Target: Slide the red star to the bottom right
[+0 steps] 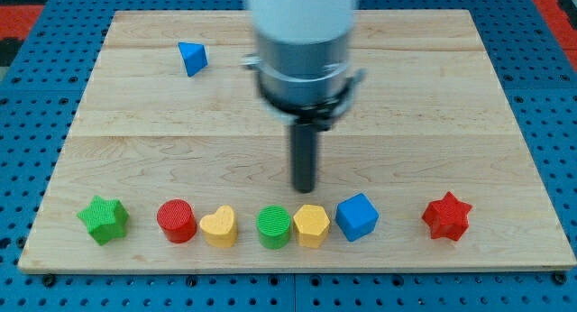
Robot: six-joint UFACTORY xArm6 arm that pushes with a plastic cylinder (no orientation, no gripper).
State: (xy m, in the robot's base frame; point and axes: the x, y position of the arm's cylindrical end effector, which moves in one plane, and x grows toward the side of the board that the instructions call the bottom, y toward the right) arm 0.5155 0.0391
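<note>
The red star [446, 215] lies near the board's bottom edge at the view's right. My tip [305, 188] stands on the board to the star's left, well apart from it. The tip is just above the yellow hexagon [311, 225] and close to the blue cube [357, 216], touching neither.
A row runs along the bottom: green star [102, 218], red cylinder [177, 221], yellow heart [219, 227], green cylinder [274, 226]. A blue triangle [192, 58] lies at the upper left. The wooden board [433, 96] sits on a blue pegboard.
</note>
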